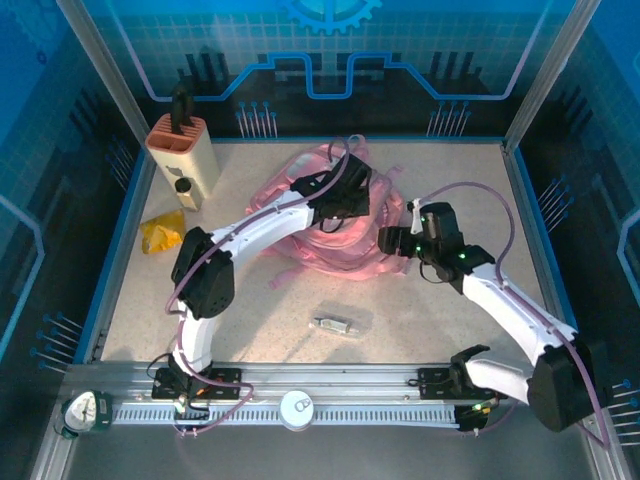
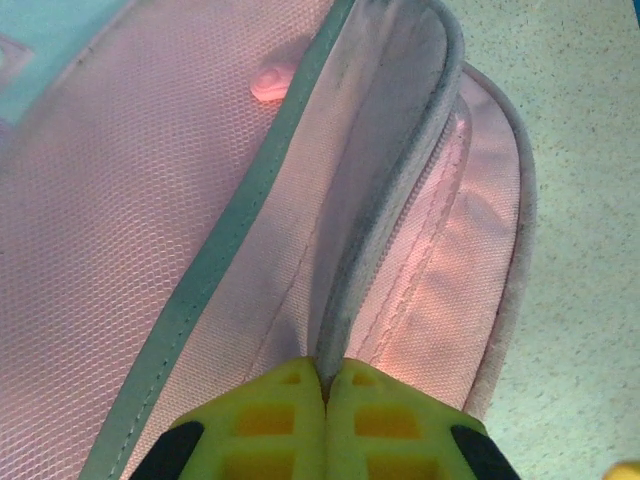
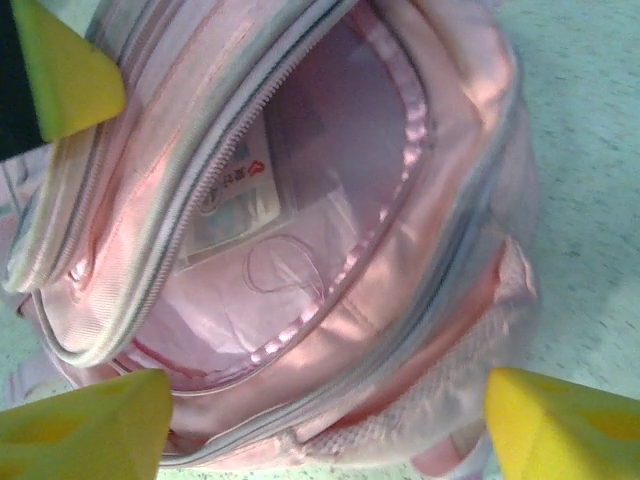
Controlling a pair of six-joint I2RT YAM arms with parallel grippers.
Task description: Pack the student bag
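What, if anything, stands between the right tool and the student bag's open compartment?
Nothing visible does. The open right tool faces the unzipped compartment of the student bag with no object between. The left tool pinches a flap edge, off to one side of the opening.

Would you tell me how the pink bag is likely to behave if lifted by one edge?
The bag will probably sag and flop: its fabric lies crumpled. The edge pinched in the left gripper looks thin, so it would likely fold rather than hold shape. It seems light; the open pocket looks nearly empty.
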